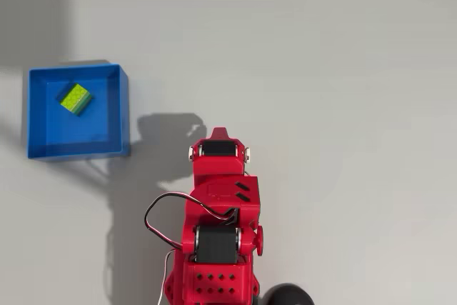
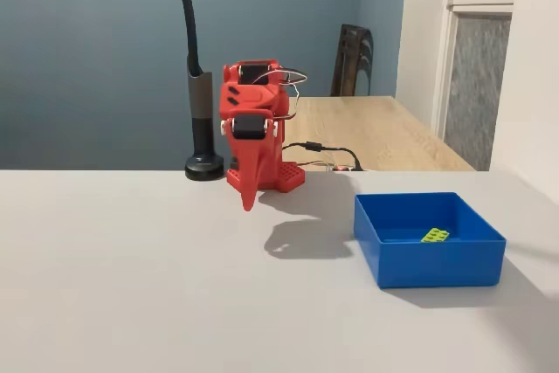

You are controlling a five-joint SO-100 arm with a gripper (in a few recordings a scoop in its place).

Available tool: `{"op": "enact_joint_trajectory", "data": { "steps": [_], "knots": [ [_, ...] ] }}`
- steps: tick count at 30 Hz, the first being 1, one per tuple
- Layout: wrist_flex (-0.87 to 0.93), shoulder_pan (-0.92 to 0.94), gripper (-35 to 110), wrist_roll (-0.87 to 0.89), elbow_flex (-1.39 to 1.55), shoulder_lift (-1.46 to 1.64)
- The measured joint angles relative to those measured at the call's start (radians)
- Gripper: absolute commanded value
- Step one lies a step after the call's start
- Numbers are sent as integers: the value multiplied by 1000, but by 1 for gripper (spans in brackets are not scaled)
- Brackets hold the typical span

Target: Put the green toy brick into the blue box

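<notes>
- The green toy brick (image 1: 76,98) is sitting on the floor of the blue box (image 1: 123,108), turned at an angle, toward the upper-left part of the box in the overhead view. In the fixed view the green toy brick (image 2: 435,235) shows just over the front wall, right of the box's middle.
- The blue box (image 2: 428,264) sits flat on the table (image 1: 343,69), open top up, at the left side in the overhead view and the right side in the fixed view.
- The pincer (image 2: 249,198) is well apart from the brick, off to the left of the box in the fixed view, pointing down with its tip hanging just above the table. In the overhead view the pincer (image 1: 219,133) sits right of the box and a bit lower.
- It's got nothing in it and looks closed up into a single point, no gap visible between the jaws.
- The red arm (image 1: 218,226) is folded up compact over its base.
- A black lamp-style stand (image 2: 203,128) stands just behind the arm in the fixed view.
</notes>
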Motion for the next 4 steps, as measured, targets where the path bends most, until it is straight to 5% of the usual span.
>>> {"op": "enact_joint_trajectory", "data": {
  "steps": [4],
  "knots": [
    [0, -3, 0, -11, 0, 0]
  ]
}}
